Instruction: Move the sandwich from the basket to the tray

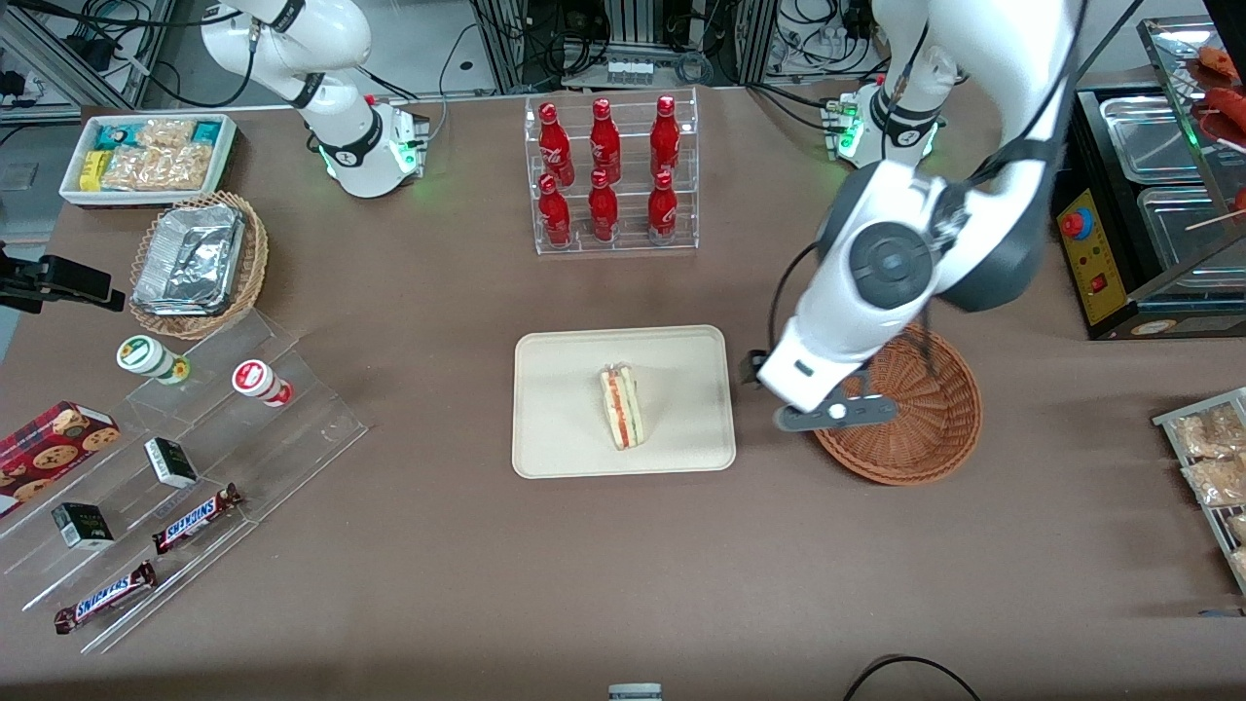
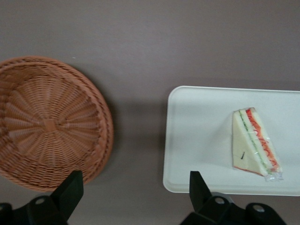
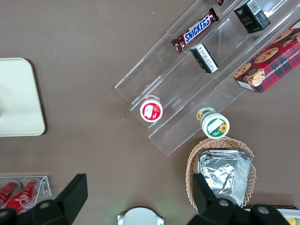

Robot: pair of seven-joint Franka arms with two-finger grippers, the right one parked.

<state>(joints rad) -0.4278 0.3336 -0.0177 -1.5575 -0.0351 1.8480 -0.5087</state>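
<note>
The sandwich (image 1: 623, 409) (image 2: 253, 145), a pale wedge with red and green layers, lies on the cream tray (image 1: 565, 389) (image 2: 201, 131). Beside the tray, toward the working arm's end of the table, sits the reddish-brown wicker basket (image 1: 925, 428) (image 2: 47, 122), with nothing in it. My gripper (image 1: 779, 385) (image 2: 135, 180) hangs above the strip of bare table between tray and basket. It is open and holds nothing; one dark fingertip (image 2: 75, 178) shows over the basket's rim, the other (image 2: 194, 180) over the tray's corner. The arm covers part of the basket in the front view.
A clear rack of red bottles (image 1: 608, 175) stands farther from the camera than the tray. Toward the parked arm's end are a tan basket of foil containers (image 1: 200, 263), a white snack bin (image 1: 146, 156) and acrylic steps with snacks (image 1: 175, 458). A warmer cabinet (image 1: 1158, 195) stands at the working arm's end.
</note>
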